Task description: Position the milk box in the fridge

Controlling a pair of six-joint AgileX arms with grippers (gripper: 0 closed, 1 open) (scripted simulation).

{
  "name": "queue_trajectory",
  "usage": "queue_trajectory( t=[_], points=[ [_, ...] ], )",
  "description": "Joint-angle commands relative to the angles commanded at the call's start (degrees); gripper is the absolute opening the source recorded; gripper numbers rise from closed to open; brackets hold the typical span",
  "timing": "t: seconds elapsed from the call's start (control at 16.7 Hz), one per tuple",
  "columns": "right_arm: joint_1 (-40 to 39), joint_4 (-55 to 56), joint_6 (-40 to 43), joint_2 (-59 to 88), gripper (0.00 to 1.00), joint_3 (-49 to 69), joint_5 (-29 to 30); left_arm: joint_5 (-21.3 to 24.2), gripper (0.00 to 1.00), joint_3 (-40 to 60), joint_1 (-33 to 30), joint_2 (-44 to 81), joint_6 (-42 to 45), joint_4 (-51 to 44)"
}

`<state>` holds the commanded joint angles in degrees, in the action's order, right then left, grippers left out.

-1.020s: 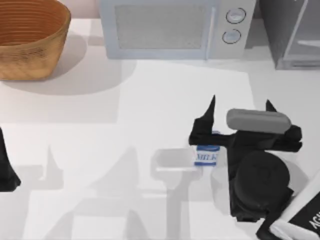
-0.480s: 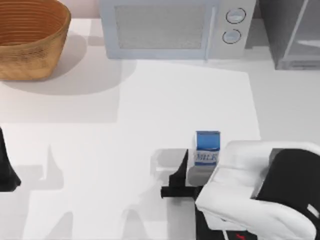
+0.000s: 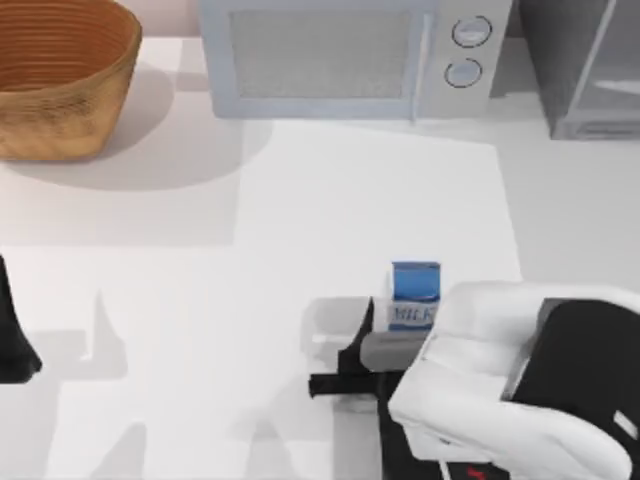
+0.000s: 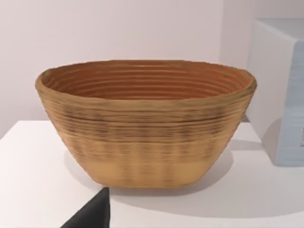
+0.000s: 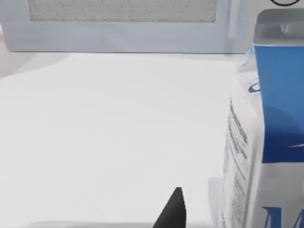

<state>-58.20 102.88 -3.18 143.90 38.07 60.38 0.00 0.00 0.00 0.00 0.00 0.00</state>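
Observation:
The milk box (image 3: 414,293) stands upright on the table right of centre, blue on top and white below with "MILK" lettering. In the right wrist view the milk box (image 5: 268,128) looms close. My right gripper (image 3: 392,345) sits low at its near side and is open. One black finger (image 3: 366,325) lies just left of the carton with a gap between them; the same finger (image 5: 173,209) shows apart from the box, and the other finger is hidden under the white arm. The fridge (image 3: 585,70) stands at the back right corner. My left gripper (image 3: 12,345) rests at the table's left edge.
A light grey microwave (image 3: 350,55) with two round knobs stands at the back centre, just left of the fridge. A woven basket (image 3: 60,75) sits at the back left, and this basket (image 4: 142,123) faces the left wrist. Bare white tabletop lies between the carton and the appliances.
My right arm has swung from over the carton down to its near side, and in the last half second edged slightly to the left. The milk box and left arm have stayed put.

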Motion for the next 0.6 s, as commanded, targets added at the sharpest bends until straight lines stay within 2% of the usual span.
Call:
queue_trajectory(
  t=[0.6],
  points=[
    [5.3, -1.0, 2.3, -0.1, 1.0, 3.2, -5.2, 0.0, 1.0, 0.0, 0.0, 0.0, 0.0, 0.0]
  ],
)
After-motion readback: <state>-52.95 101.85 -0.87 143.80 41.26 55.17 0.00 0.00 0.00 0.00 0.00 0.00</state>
